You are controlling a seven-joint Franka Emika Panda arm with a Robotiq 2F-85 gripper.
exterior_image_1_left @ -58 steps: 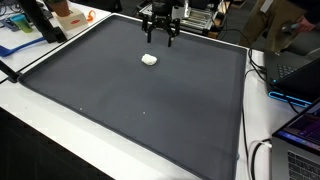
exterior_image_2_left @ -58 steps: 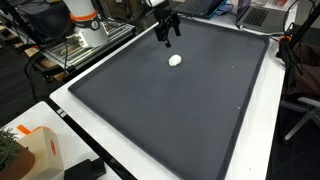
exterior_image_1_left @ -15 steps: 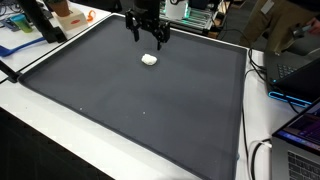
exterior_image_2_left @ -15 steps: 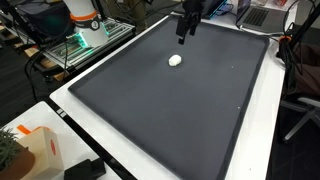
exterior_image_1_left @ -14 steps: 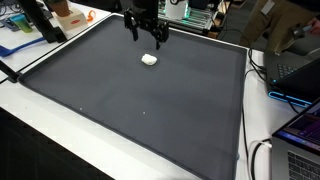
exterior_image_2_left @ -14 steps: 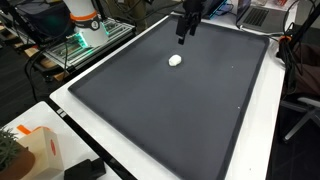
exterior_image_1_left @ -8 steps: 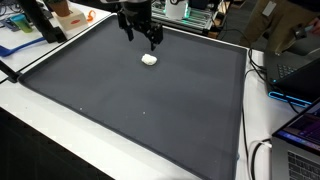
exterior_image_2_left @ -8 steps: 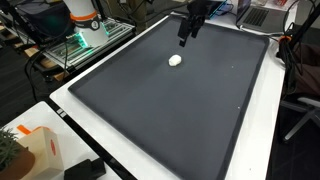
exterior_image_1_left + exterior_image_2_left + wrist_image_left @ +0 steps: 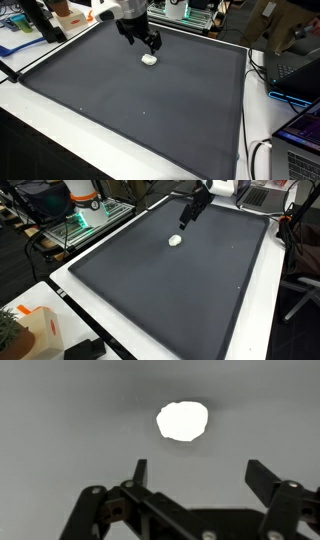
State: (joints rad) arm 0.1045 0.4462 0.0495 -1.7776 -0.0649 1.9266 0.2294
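A small white lump (image 9: 150, 59) lies on the dark grey mat (image 9: 140, 100) near its far edge. It also shows in the second exterior view (image 9: 175, 240) and in the wrist view (image 9: 183, 421). My gripper (image 9: 147, 41) hangs tilted just above and beside the lump, a short way from it, also visible in the exterior view (image 9: 186, 219). In the wrist view the jaws (image 9: 200, 468) are open and empty, with the lump ahead of the fingertips, apart from them.
The mat (image 9: 180, 290) lies on a white table. An orange and white box (image 9: 68, 14) and a blue item stand beyond the mat's corner. Laptops (image 9: 300, 70) and cables sit along one side. My own base (image 9: 82, 200) and a rack stand past the table.
The arm has swung from over the mat's far edge and tilted, bringing the gripper closer to the white lump. The lump has not moved.
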